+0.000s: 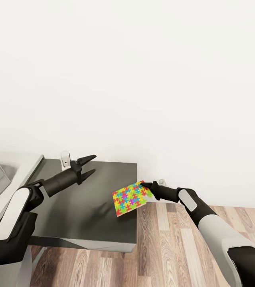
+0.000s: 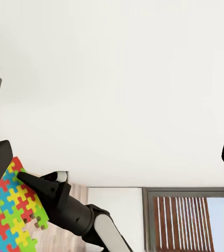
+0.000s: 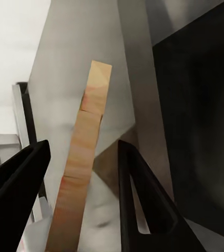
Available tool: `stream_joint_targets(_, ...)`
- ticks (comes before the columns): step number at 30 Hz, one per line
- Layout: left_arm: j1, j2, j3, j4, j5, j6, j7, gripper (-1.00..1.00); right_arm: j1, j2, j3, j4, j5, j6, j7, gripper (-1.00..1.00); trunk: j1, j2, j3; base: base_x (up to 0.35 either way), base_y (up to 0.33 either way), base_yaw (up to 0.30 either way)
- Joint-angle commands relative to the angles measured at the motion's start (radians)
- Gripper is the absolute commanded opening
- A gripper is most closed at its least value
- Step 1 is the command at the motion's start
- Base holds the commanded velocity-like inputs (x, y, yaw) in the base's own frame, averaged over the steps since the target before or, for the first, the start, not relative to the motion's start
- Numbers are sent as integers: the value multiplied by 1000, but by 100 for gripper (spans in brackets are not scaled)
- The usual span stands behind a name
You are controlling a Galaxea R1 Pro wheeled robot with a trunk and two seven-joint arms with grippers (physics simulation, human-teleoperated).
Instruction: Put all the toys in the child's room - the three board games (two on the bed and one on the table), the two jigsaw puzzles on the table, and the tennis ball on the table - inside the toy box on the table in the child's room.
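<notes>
- Wood floor [image 1: 171,243] runs beneath the dark surface [image 1: 83,207].
- Right end effector [image 1: 145,185] pinches the jigsaw puzzle [image 1: 132,198] by its edge; puzzle is tilted, lifted over the surface's right rim.
- Left end effector [image 1: 88,166] hangs over the surface's far part, fingers spread, holding nothing.
- White wall [image 1: 143,79] stands behind the surface.

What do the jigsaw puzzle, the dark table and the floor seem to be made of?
Jigsaw puzzle: probably cardboard; it is a thin flat board with a bright printed matte face and a plain tan edge. Table: a dark grey, smooth matte slab, possibly painted wood or laminate; I cannot tell which. Floor: wood-look planks with visible grain, perhaps laminate.
</notes>
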Motion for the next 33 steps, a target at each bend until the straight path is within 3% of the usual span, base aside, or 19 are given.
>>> stream_joint_targets(1,-1,0,1,-1,11,3,10,100,-1,-1,5,0,-2,1,3,-100,0,-1,-1,0,0,0)
stream_joint_targets(9,5,0,-4,-1,2,1,-12,100,13,-3,6,-61,-1,2,4,-100,0,-1,-1,0,0,0)
stream_joint_targets(18,6,0,-6,-1,-2,1,-19,100,109,-5,5,-275,4,4,2,-100,0,-1,-1,0,0,0)
stream_joint_targets(24,6,0,-7,-1,-3,2,-21,100,160,-11,5,-397,7,4,-1,-100,-23,41,18,0,0,0)
stream_joint_targets(33,5,0,-10,-1,-3,3,-40,100,176,-30,5,-444,9,4,1,-100,-57,104,46,0,0,0)
